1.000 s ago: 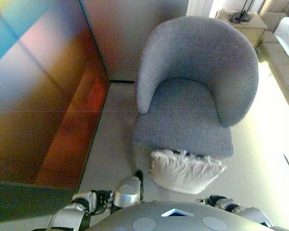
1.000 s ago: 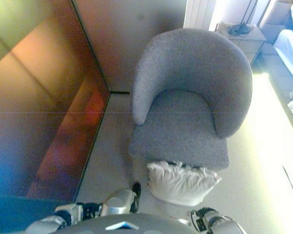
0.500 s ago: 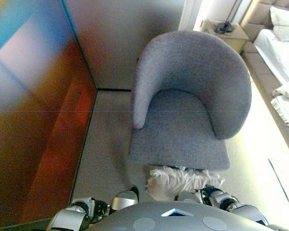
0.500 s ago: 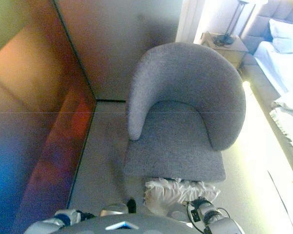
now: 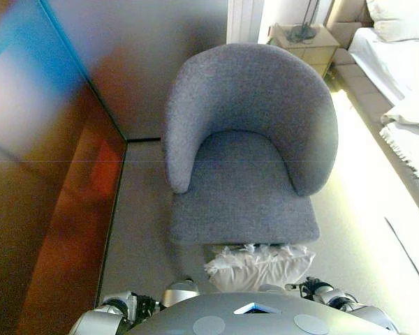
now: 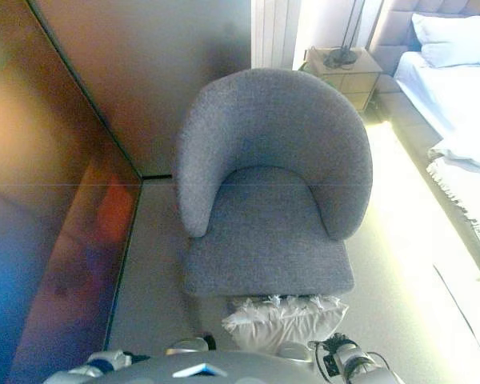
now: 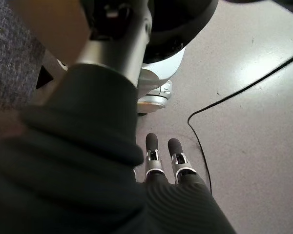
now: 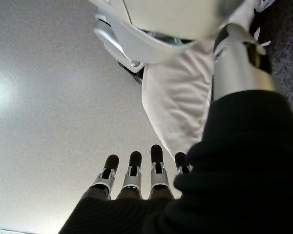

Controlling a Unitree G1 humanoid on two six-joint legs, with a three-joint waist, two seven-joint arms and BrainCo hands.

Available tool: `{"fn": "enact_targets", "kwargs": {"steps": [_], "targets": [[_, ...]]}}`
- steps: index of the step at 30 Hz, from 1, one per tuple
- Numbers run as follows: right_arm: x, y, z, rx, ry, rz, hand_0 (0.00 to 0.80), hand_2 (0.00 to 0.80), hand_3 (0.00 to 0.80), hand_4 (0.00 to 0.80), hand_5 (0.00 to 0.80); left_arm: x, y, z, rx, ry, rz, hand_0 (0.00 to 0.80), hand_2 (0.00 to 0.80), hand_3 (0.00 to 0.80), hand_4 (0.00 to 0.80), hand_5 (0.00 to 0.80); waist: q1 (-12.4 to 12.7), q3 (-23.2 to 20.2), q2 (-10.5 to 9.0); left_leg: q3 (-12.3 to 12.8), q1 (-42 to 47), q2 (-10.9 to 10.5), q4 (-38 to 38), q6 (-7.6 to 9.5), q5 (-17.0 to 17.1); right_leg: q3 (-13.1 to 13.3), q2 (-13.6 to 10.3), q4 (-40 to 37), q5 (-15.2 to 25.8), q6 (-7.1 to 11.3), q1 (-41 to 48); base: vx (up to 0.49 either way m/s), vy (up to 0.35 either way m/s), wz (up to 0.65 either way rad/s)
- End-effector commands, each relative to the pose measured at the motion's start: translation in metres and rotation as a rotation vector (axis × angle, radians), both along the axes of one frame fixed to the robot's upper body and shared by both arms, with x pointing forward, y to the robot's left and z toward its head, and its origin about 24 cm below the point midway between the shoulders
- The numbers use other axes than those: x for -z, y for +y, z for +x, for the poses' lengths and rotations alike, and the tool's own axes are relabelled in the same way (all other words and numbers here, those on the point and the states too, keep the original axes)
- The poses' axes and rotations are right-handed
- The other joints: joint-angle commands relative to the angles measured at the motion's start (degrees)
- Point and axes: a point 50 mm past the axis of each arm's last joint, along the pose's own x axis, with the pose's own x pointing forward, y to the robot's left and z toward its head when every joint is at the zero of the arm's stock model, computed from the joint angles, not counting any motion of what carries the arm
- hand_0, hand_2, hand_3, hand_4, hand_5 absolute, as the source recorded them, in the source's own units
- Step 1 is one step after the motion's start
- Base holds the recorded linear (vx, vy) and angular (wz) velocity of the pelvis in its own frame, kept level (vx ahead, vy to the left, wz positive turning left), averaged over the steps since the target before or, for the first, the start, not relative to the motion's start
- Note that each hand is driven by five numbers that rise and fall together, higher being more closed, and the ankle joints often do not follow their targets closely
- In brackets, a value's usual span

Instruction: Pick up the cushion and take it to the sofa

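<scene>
The white cushion (image 5: 260, 265) with a frilled edge lies on the floor against the front of the grey armchair (image 5: 244, 160), just ahead of my torso. It also shows in the right wrist view as the cushion (image 8: 178, 102), beside my right hand (image 8: 133, 176). That hand hangs over the floor with straight fingers and holds nothing. My left hand (image 7: 158, 158) hangs on the other side, fingers straight and empty, apart from the cushion. Both hands show in the eye views.
A glossy red-brown wall panel (image 5: 49, 209) runs along the left. A bed with white bedding (image 6: 464, 152) lies on the right, with a nightstand and lamp (image 5: 302, 38) at the back. Pale floor (image 5: 377, 237) lies between armchair and bed.
The whole picture has shifted, so the camera has moved. The armchair now sits further left, more of the bed shows, and the cushion lies lower, partly hidden by my torso.
</scene>
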Motion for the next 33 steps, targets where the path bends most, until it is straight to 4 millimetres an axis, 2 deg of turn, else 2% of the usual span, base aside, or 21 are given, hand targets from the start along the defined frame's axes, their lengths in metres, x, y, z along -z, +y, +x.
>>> {"fn": "enact_targets", "kwargs": {"steps": [1,3,5,8,11,19,28,33], "targets": [[-0.006,0.000,0.028,0.012,-0.090,-0.044,0.000,0.000,0.000,0.000,0.000,-0.001,0.009,0.010,0.183,-0.002,0.285,0.000,0.000,0.000,0.000,0.000,-0.4,2.2,-0.80,-1.9,-3.7,-0.3,2.2,2.24,2.3,-0.1,-3.4,4.3,1.3,1.45,-2.0,0.038,-0.046,0.02],[-0.010,-0.002,0.039,0.012,-0.149,-0.096,0.000,0.000,0.000,0.000,0.000,-0.002,0.009,0.019,0.200,-0.033,0.295,0.000,0.000,0.000,0.000,0.000,-0.3,2.8,-0.58,-2.2,-4.9,-0.2,2.7,2.01,2.4,0.0,-3.4,4.6,1.3,1.40,-3.1,-0.035,-0.041,0.03],[-0.019,-0.007,0.060,0.038,-0.265,-0.166,0.000,0.000,0.000,0.000,0.000,-0.004,0.008,0.035,0.218,-0.099,0.310,0.000,0.000,0.000,0.000,0.000,-0.3,4.2,-0.34,-2.5,-7.0,0.1,3.7,1.84,2.5,0.3,-3.4,5.1,1.4,1.36,-5.0,-0.158,-0.058,0.05],[-0.041,-0.011,0.108,0.062,-0.475,-0.220,0.000,0.000,0.000,0.000,0.000,-0.013,0.007,0.074,0.212,-0.251,0.322,0.000,0.000,0.000,0.000,0.000,-0.5,8.7,-0.21,-3.1,-13.0,0.4,7.0,1.65,2.7,1.0,-3.5,7.4,1.5,1.10,-10.5,-0.288,-0.087,0.05],[-0.059,-0.009,0.139,0.086,-0.587,-0.267,0.000,0.000,0.000,0.000,0.000,-0.021,0.004,0.103,0.205,-0.341,0.330,0.000,0.000,0.000,0.000,0.000,-0.9,12.2,-0.07,-3.7,-19.4,0.2,10.1,1.81,3.2,1.6,-3.5,10.1,1.8,0.63,-16.6,-0.247,-0.025,0.05],[-0.099,-0.013,0.185,0.119,-0.818,-0.424,0.000,0.000,0.000,0.000,0.000,-0.042,-0.006,0.156,0.140,-0.562,0.322,0.000,0.000,0.000,0.000,0.000,-1.7,19.0,0.92,-4.2,-31.1,-1.1,13.9,2.39,4.2,2.8,-2.8,14.7,1.8,0.17,-28.1,-0.142,0.024,-0.03],[-0.143,-0.003,0.229,0.094,-0.989,-0.528,0.000,0.000,0.000,0.000,0.000,-0.083,-0.045,0.226,0.235,-0.898,0.205,0.000,0.000,0.000,0.000,0.000,-2.7,25.0,1.37,-4.4,-42.1,-1.4,17.6,2.93,5.4,3.8,-1.7,20.0,1.7,-0.07,-38.8,-0.109,0.011,-0.06],[-0.157,-0.004,0.238,0.123,-1.013,-0.588,0.000,0.000,0.000,0.000,0.000,-0.101,-0.064,0.246,0.323,-0.994,0.130,0.000,0.000,0.000,0.000,0.000,-3.1,25.1,1.03,-4.6,-47.9,-0.8,19.8,3.08,5.2,4.2,-1.4,22.2,1.7,-0.21,-44.4,-0.040,-0.034,0.11]]}}
